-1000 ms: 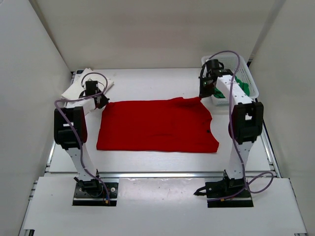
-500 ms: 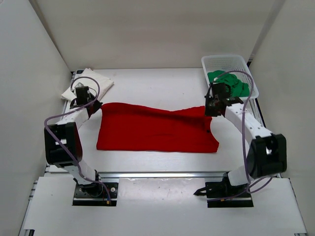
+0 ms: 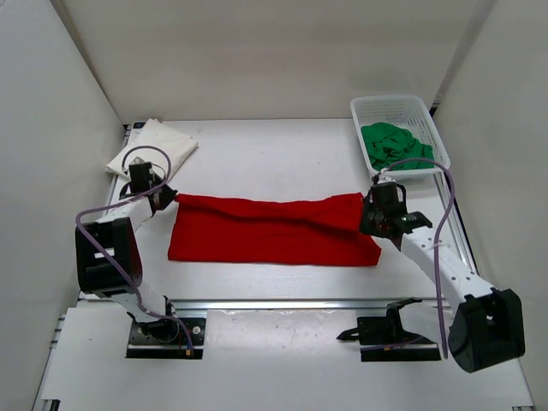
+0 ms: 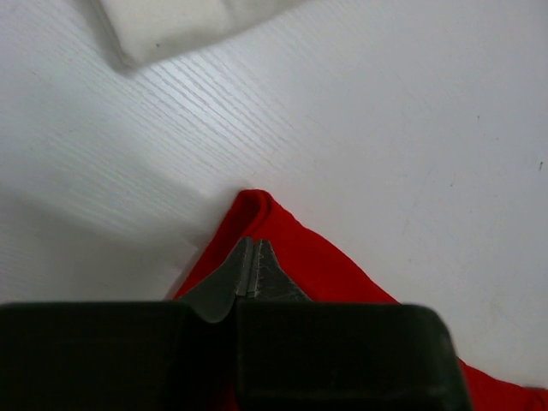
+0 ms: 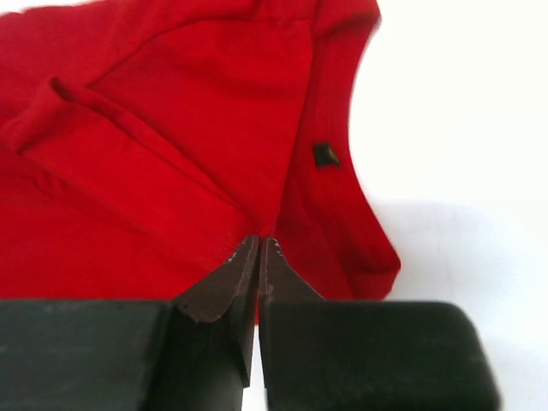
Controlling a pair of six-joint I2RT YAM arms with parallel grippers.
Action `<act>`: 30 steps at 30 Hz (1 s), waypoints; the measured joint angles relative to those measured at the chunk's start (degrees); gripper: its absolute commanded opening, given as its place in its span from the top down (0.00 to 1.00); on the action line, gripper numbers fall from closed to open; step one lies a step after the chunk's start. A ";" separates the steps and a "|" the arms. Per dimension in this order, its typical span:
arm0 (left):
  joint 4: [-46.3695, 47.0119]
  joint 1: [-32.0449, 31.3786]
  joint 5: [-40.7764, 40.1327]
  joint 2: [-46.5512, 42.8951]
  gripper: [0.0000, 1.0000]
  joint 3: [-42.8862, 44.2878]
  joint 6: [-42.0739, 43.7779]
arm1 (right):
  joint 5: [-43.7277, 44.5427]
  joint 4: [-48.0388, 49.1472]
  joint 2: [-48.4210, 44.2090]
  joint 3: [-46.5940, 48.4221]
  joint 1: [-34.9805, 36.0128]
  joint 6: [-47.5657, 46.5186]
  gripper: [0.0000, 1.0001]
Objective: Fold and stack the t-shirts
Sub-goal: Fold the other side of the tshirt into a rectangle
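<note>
While left gripper point(image 3: 166, 199) and right gripper point(image 3: 368, 216) clamp its far corners, red shirt point(image 3: 274, 238) lies spread at centre.
Both jaws closed tight on red cloth; far edge stretched between them. White shirt point(image 3: 154, 144) folded, far left; green shirt point(image 3: 394, 145) in basket point(image 3: 398, 103), far right.

I see one white plastic lattice basket point(image 3: 390, 110) standing in the far right corner of the white wood-grain tabletop point(image 3: 274, 158).

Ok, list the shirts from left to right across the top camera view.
White t-shirt → red t-shirt → green t-shirt, lying in the white basket.
</note>
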 measured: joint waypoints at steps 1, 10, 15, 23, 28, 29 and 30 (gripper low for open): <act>0.02 0.00 0.15 0.44 1.00 0.00 0.00 | 0.07 0.20 -1.38 -1.49 0.00 0.68 1.00; -1.81 2.19 2.97 4.28 0.54 -0.90 -0.72 | -2.95 4.76 -12.81 -15.41 -2.71 7.10 0.92; 0.50 5.51 4.28 -1.01 0.49 -6.27 -4.72 | -3.52 4.76 -14.86 -18.82 -4.07 8.94 0.73; 7.19 -5.22 1.73 -18.12 0.53 -10.58 -7.58 | -2.05 9.03 -12.48 -15.04 2.23 7.54 1.00; 11.74 -20.00 0.61 -18.01 0.54 -14.75 -8.04 | -4.55 14.84 2.36 -6.14 8.09 4.20 0.78; 12.02 -21.03 0.52 -17.81 0.56 -16.24 -8.26 | -4.57 15.98 5.46 -4.31 9.31 3.21 0.68; 12.52 -21.42 0.37 -17.62 0.56 -17.77 -8.68 | -4.48 17.27 7.69 -3.15 10.21 2.45 0.61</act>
